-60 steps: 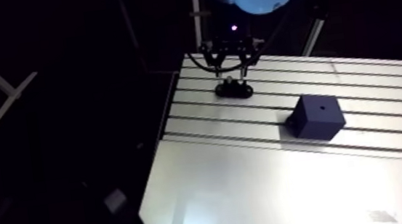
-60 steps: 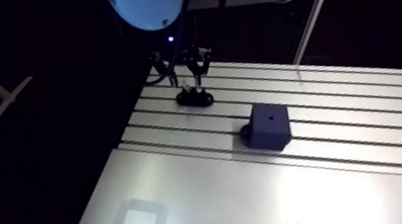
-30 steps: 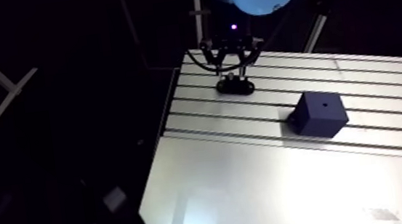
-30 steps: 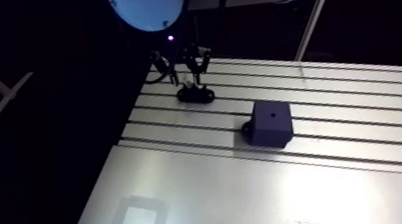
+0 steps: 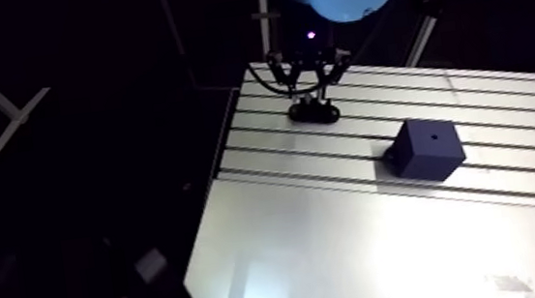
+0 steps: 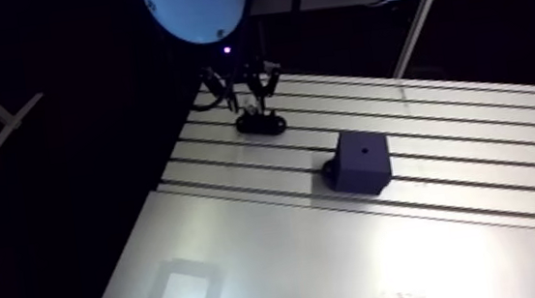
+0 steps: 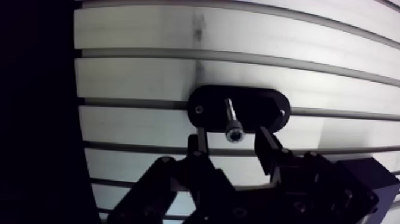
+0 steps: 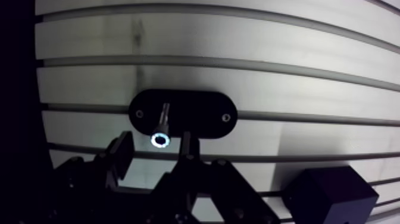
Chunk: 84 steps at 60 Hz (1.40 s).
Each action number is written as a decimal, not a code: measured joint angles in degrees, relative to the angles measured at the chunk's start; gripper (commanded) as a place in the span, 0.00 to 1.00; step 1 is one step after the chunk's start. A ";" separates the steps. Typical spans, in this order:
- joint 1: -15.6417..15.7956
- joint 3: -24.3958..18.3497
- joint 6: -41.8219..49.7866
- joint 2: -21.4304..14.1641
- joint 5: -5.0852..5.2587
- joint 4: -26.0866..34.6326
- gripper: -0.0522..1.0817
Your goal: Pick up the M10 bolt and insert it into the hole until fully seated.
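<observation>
A silver M10 bolt (image 7: 233,124) stands upright, head up, in a black oval holder (image 7: 269,111) that lies across a table slot. My gripper (image 7: 231,140) hangs just above it, open, with one finger (image 7: 198,146) on each side of the bolt head and a gap on both sides. In the arm view the gripper (image 5: 312,89) is over the holder (image 5: 314,111) at the far left of the table. A dark cube (image 5: 425,148) with a small hole in its top face sits to the right, nearer the front.
The slotted aluminium table (image 5: 500,103) has grooves running across it, and a smooth plate (image 5: 342,249) covers its front. Its left edge (image 5: 227,136) drops into darkness close beside the holder. In the wrist view the cube (image 8: 330,193) shows beside the gripper.
The arm view has shifted a little with the arm. The gripper stays over the holder and bolt, perhaps slightly lower. Nothing was taken hold of.
</observation>
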 measured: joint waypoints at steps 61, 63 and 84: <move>0.01 0.44 -0.64 0.24 -0.32 -0.13 0.57; 0.01 0.45 -0.65 0.27 -0.32 -0.13 0.57; -0.01 0.47 -0.67 0.39 -0.38 -0.13 0.60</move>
